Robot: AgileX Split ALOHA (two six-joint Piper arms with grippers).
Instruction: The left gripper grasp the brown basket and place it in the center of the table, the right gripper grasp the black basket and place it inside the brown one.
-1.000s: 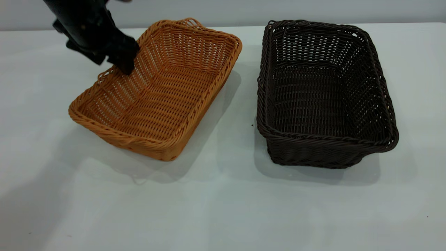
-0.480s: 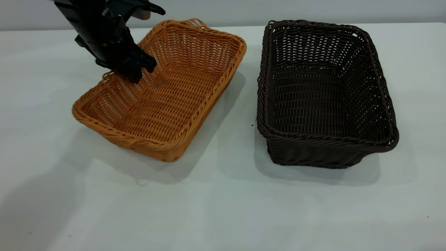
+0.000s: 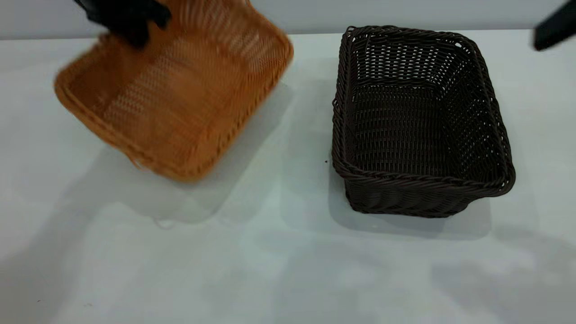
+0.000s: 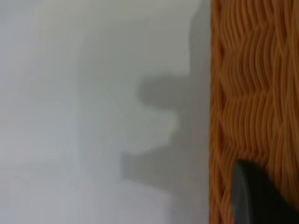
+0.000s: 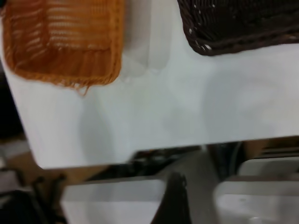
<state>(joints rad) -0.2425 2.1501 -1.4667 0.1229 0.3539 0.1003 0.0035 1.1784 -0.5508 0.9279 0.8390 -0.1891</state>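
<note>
Brown basket (image 3: 171, 94): orange-tan wicker, lifted clear of the table (image 3: 270, 270) at the exterior view's left, tilted, with its far rim highest and its shadow lying below it. Held at the far left rim by the left gripper (image 3: 128, 20), jaws closed on the wicker; the left wrist view shows one dark finger (image 4: 257, 196) against the weave.

Black basket (image 3: 418, 121): dark wicker, upright on the table at the right, well apart from the brown one, untouched.

Right gripper (image 3: 555, 27): only a dark edge shows at the exterior view's upper right, high and off to the side of the black basket. Whether its jaws are open or closed cannot be told.

Progress: first step in hand. The brown basket is grasped and raised but not yet set at the table's centre. Left to do: set it down there, then pick up the black basket and nest it inside.

Obstructions: none seen on the open table between the two baskets. The black basket stands to the right of the centre, so the brown one needs placing short of it.
</note>
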